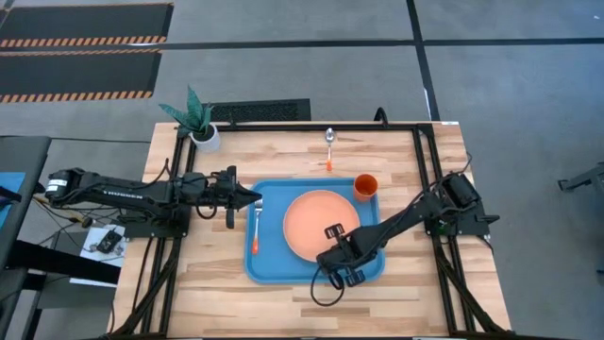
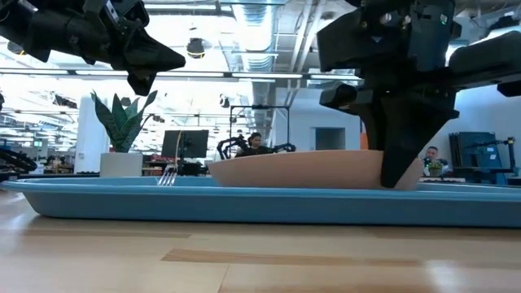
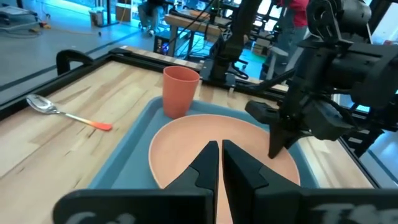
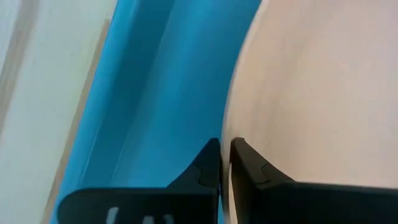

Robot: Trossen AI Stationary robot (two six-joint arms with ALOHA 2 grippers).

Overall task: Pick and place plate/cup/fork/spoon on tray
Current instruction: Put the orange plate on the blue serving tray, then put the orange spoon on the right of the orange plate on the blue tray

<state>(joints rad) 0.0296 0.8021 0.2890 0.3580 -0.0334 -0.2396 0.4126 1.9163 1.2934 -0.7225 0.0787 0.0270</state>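
Observation:
The salmon-orange plate (image 1: 311, 217) lies in the blue tray (image 1: 269, 269). The orange cup (image 1: 366, 186) stands upright in the tray's far right corner. The fork (image 1: 256, 227) lies flat along the tray's left side, tines toward the far edge. The spoon (image 1: 329, 146) lies on the table beyond the tray. My right gripper (image 1: 334, 232) points down at the plate's near right rim, shut on it. My left gripper (image 1: 257, 201) is shut and empty, above the tray's left edge over the fork's tines (image 2: 168, 175). My right gripper pinches the plate's rim (image 4: 239, 118) between its two fingers, one finger inside the rim and one outside it over the tray floor. The fingers (image 2: 399, 167) come from above, pointing down. The plate sits about level on the tray.
A white pot with a green plant (image 1: 200, 127) stands at the table's far left corner. Black frame rails (image 1: 425, 170) run along the table's sides. Bare wood lies near and far of the tray.

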